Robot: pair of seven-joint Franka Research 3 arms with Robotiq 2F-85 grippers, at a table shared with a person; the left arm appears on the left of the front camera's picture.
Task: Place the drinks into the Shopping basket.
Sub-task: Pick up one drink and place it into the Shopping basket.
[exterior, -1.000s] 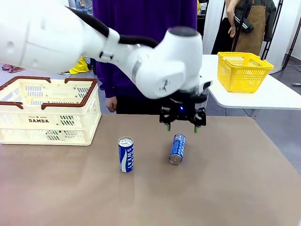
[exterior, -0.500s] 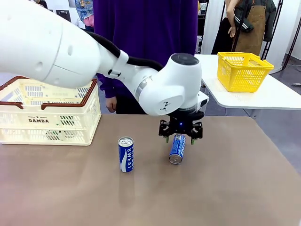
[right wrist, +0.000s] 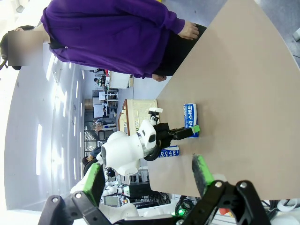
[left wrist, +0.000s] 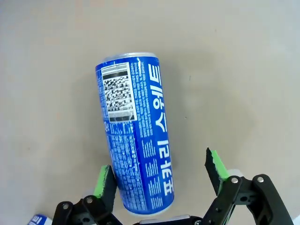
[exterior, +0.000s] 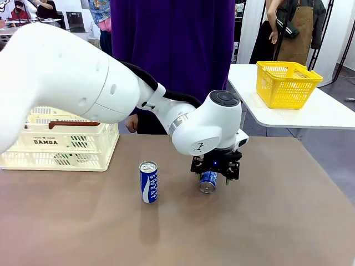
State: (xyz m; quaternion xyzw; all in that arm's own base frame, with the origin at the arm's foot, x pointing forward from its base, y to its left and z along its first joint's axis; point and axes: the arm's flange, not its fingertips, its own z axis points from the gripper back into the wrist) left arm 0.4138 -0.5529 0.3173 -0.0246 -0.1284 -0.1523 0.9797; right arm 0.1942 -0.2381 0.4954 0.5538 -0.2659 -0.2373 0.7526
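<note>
Straddles lying blue can (left wrist: 136, 136) with left gripper (left wrist: 159, 168), spread wide, nothing clamped yet. Lies crosswise to closing line, snug beside 1 pad (left wrist: 104, 180), gap at other. Shopping basket (exterior: 72, 149) well to can's left.

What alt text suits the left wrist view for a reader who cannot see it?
A blue drink can with white lettering lies on its side on a tan table, one end between the open green-padded fingers of the left gripper. One pad is right beside the can; the other stands clear.
</note>
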